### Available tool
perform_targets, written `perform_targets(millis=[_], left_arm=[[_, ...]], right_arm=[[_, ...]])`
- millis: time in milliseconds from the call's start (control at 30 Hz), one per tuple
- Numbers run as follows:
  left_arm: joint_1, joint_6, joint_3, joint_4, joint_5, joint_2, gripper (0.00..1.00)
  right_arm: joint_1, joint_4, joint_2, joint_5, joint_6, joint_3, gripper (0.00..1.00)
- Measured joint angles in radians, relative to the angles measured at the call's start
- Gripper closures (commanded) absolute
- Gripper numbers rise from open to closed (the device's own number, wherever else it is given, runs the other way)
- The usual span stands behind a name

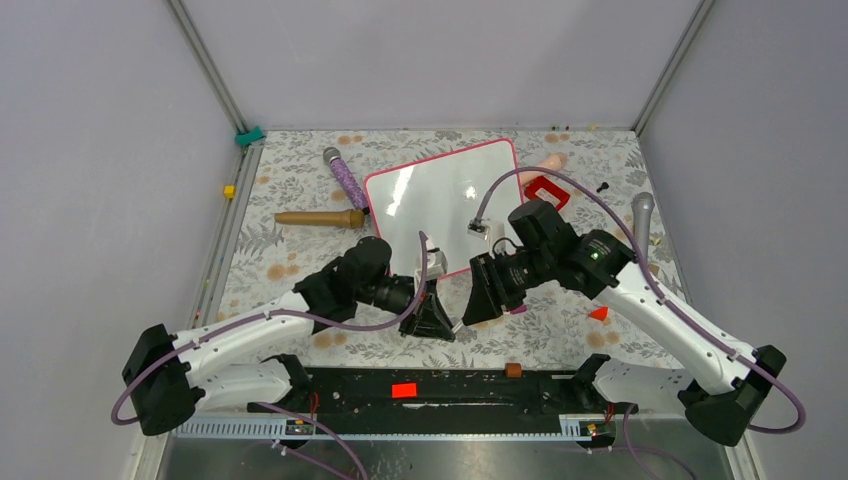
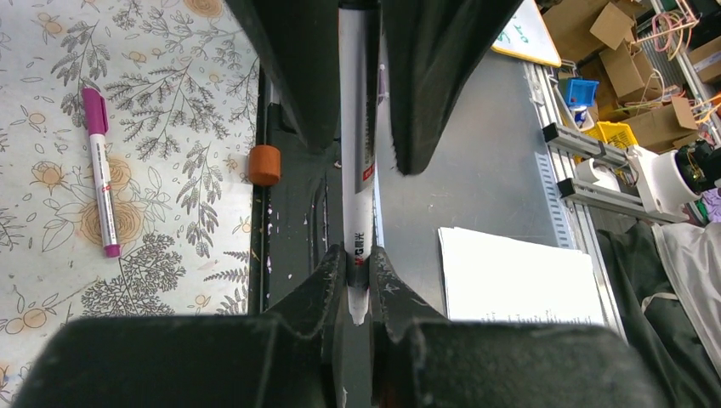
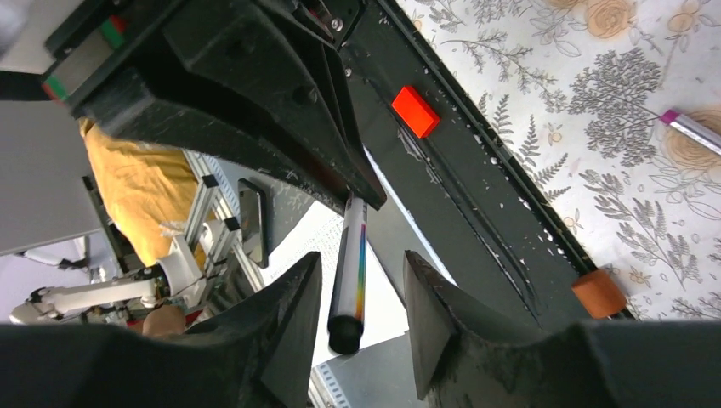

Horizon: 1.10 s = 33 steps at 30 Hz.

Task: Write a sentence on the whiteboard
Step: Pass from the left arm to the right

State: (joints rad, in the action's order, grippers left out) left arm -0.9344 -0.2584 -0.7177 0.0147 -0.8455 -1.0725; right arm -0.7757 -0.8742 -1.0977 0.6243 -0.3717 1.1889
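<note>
step: uncap marker, likely | left claw clamps marker | right claw half-wide astride its free end, not touching | whiteboard far-centre on bench, blank | advice: centre, close squarely, pull along the axis

- Whiteboard: near right corner hidden behind the right arm; glossy face too washed with glare to read from above.
- Marker: in the left wrist view its far end is cut off by the top edge; its near end is partly buried between the clamped fingers of the left gripper; label print too small to read.
- Right gripper: in the left wrist view its fingers run off the top edge.
- Purple pen: in the right wrist view only one end shows; the rest is cut off by the right edge.
- Beige object: half hidden behind the whiteboard's far corner; cannot tell what it is.
</note>
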Motion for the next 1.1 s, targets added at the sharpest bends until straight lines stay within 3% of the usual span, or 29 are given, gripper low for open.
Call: perform_targets(millis=[400, 567, 933, 1100], left_arm=[[-0.012, 0.039, -0.081, 0.058, -0.01, -0.071, 1.0], [-0.016, 0.057, -0.101, 0.093, -0.015, -0.102, 1.0], [-0.021, 0.093, -0.136, 0.163, -0.013, -0.117, 1.0], [-0.021, 0.109, -0.146, 0.179, -0.015, -0.126, 1.0]], right_arm=[[-0.002, 0.1, -0.052, 0.071, -0.029, -0.076, 0.61], [-0.002, 0.101, -0.053, 0.076, -0.021, -0.078, 0.85], [-0.008, 0.094, -0.067, 0.085, 0.008, -0.088, 0.67], [-0.013, 0.094, -0.067, 0.096, 0.016, -0.092, 0.73]])
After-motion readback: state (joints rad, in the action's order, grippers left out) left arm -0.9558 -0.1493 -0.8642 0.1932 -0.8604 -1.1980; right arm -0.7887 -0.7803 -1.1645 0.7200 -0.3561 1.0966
